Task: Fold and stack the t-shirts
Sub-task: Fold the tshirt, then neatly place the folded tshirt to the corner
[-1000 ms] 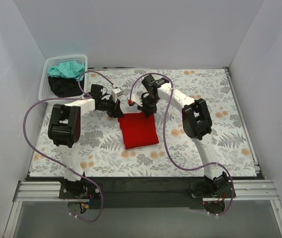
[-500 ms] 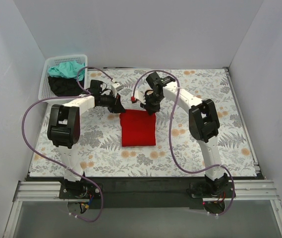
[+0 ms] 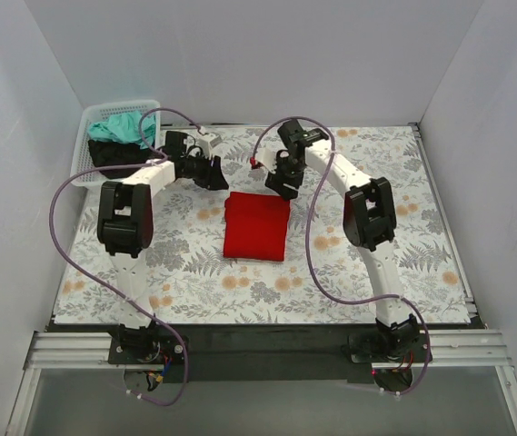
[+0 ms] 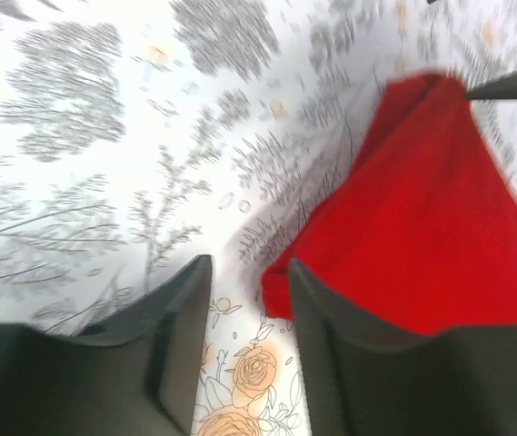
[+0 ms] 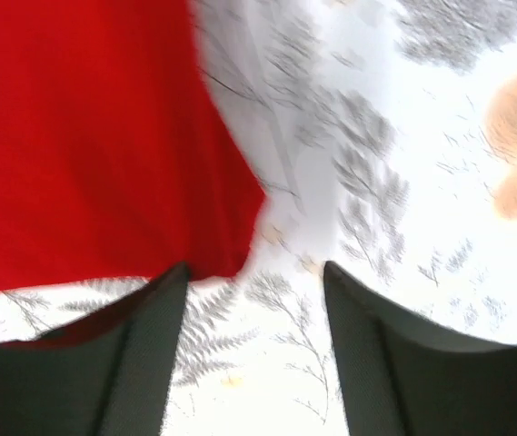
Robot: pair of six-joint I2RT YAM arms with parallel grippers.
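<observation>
A bright red t-shirt (image 3: 256, 225) lies folded into a flat rectangle on the flowered tablecloth, mid-table. My left gripper (image 3: 213, 173) hovers just off the shirt's far left corner. In the left wrist view that gripper (image 4: 249, 295) is open over bare cloth, and the red t-shirt (image 4: 422, 227) sits beside its right finger. My right gripper (image 3: 284, 187) hangs above the far right corner. In the right wrist view the right gripper (image 5: 256, 272) is open too, with the red t-shirt (image 5: 85, 136) at the upper left. A teal t-shirt (image 3: 122, 127) and a black t-shirt (image 3: 113, 157) lie crumpled in the basket.
The white lattice basket (image 3: 80, 154) stands at the far left corner, close behind my left arm. White walls enclose the table on three sides. Purple cables loop off both arms above the tablecloth (image 3: 394, 236).
Both grippers were shut on the red shirt's far corners and have opened and let go. They have pulled back toward the far side, and the shirt now lies flat, slightly farther back.
</observation>
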